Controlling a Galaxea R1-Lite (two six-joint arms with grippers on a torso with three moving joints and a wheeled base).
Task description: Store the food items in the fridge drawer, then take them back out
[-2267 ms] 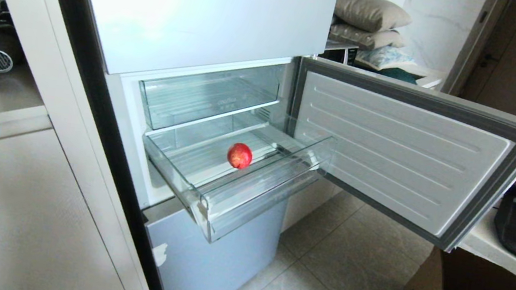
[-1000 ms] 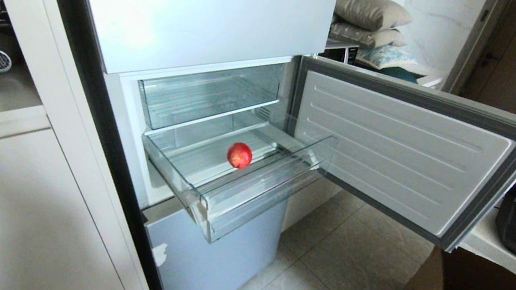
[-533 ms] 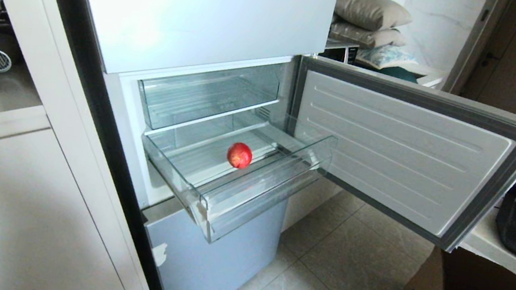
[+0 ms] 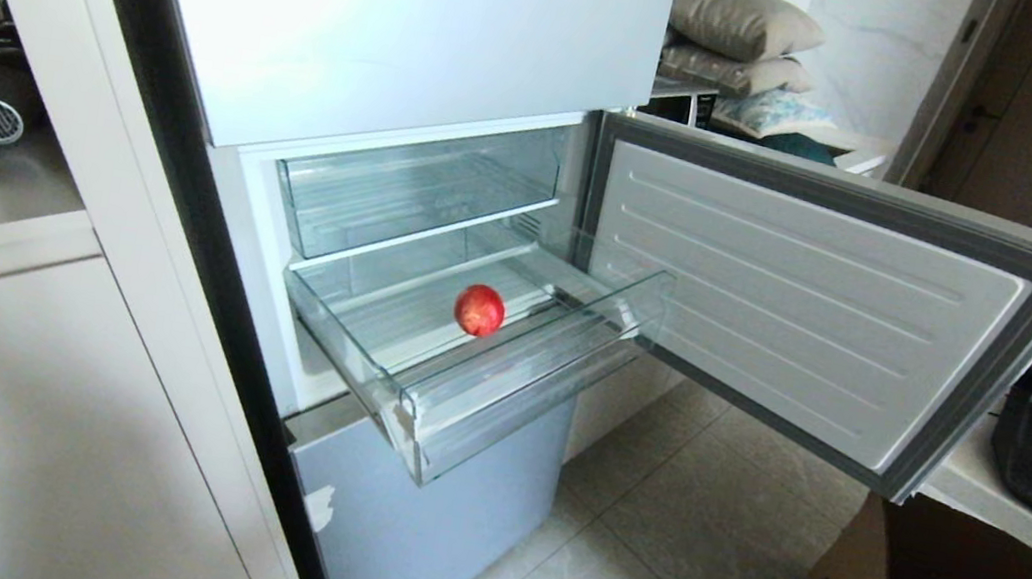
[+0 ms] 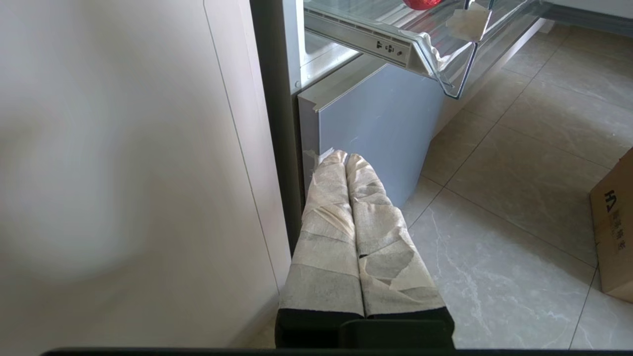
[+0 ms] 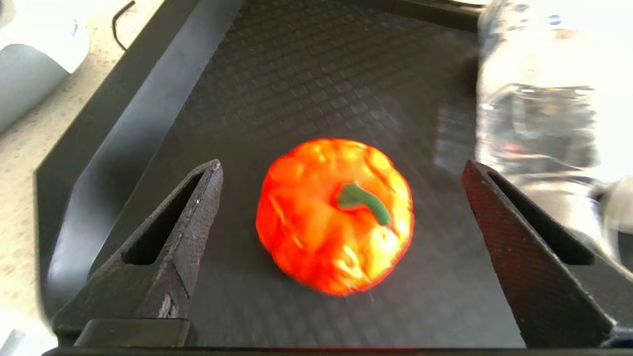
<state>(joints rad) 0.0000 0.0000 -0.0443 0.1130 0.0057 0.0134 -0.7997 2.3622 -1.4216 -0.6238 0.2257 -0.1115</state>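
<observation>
Our right end effector [image 6: 341, 168] hovers wide over the orange-red piece [image 6: 335, 215] (left end effector [image 5: 346, 160] pressed together).

Little text can be read. A cardboard box [image 5: 613, 232], on the floor off to one side of the left claw [image 5: 345, 157], has dark printed marks on its side, maybe a logo w/ small characters under it, too small to read. The drawer rail [image 5: 368, 42] above that claw has small dark symbols, not legible.
</observation>
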